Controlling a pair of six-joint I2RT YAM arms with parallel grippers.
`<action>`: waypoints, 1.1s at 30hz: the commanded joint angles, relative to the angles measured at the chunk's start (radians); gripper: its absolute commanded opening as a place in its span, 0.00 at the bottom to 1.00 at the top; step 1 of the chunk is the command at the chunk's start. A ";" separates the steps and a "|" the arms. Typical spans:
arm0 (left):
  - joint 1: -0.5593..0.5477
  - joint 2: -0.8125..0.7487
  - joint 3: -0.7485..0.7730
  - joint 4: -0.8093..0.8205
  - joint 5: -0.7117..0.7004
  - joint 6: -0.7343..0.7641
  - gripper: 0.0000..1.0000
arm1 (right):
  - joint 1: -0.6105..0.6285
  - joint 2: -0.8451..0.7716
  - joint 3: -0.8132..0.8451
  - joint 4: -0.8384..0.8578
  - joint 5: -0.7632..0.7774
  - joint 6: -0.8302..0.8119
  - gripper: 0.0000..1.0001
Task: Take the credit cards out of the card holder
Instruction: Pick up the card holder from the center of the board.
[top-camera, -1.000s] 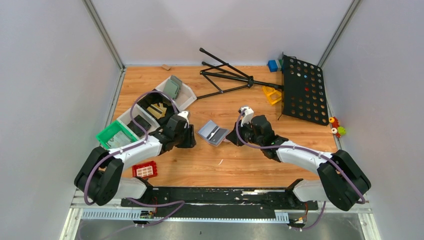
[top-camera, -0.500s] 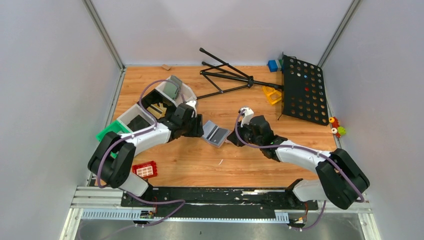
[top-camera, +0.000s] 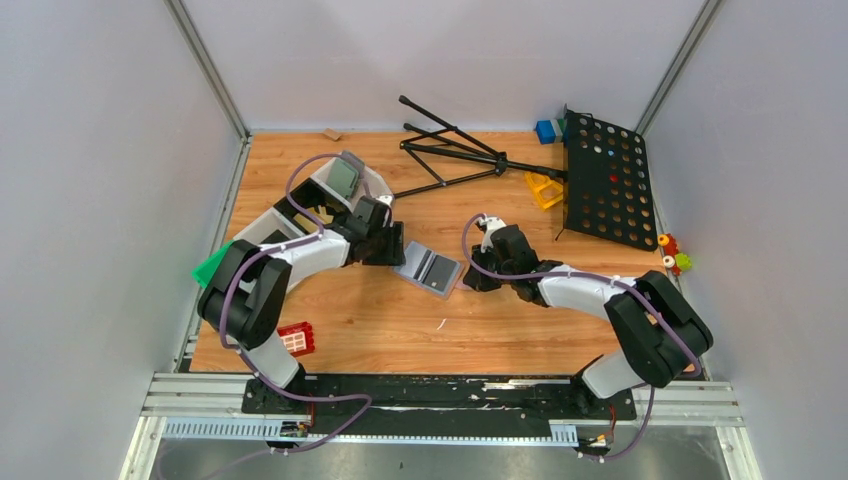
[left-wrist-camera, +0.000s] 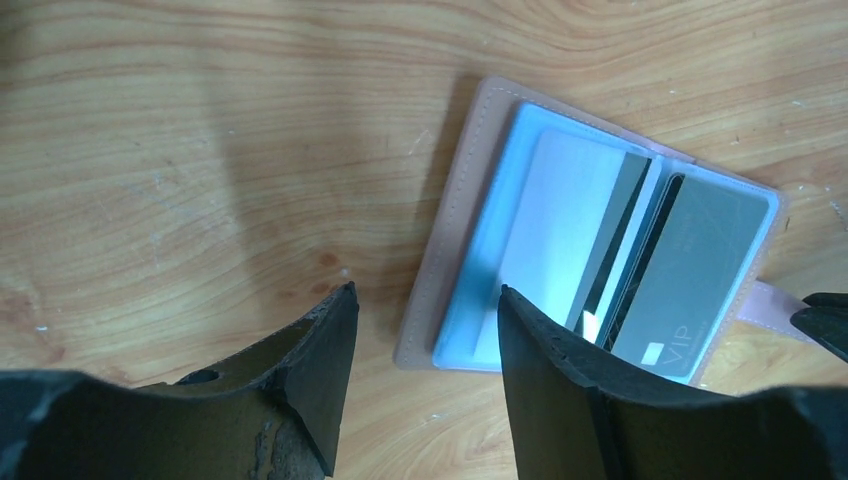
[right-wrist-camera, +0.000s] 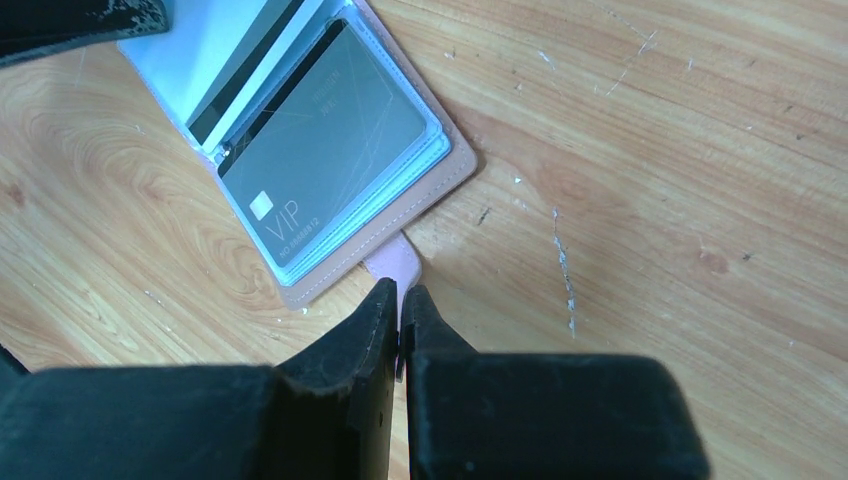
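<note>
The card holder (top-camera: 430, 268) lies open on the wooden table, with a salmon-tan edge (left-wrist-camera: 450, 230) and light blue pockets. Two credit cards sit in its pockets: a pale one with a dark stripe (left-wrist-camera: 565, 230) and a dark grey one marked VIP (left-wrist-camera: 690, 270), which also shows in the right wrist view (right-wrist-camera: 330, 140). My left gripper (left-wrist-camera: 425, 292) is open, its jaws straddling the holder's near left edge; the top view shows it (top-camera: 398, 250) at the holder's left side. My right gripper (right-wrist-camera: 400, 290) is shut on the holder's pink strap tab (right-wrist-camera: 395, 262), at the holder's right side (top-camera: 468, 280).
White bins (top-camera: 300, 215) with a grey-green holder (top-camera: 345, 178) stand behind the left arm, and a green bin (top-camera: 210, 268) is at the left edge. A red brick (top-camera: 292, 340) lies front left. A black tripod (top-camera: 450, 150) and a black perforated board (top-camera: 605, 180) are at the back.
My left arm has swung forward and right, from beside the bins to the holder's left edge. The holder has shifted slightly. My right gripper has stayed at the strap.
</note>
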 joint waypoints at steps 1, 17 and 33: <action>0.044 0.016 0.005 0.034 0.173 0.019 0.61 | -0.007 0.006 0.041 -0.009 0.017 0.009 0.00; 0.082 -0.022 -0.165 0.422 0.682 -0.186 0.34 | -0.020 -0.006 0.037 -0.007 0.004 0.021 0.00; 0.082 -0.097 -0.236 0.438 0.690 -0.176 0.06 | -0.032 -0.225 0.005 -0.089 0.054 0.056 0.23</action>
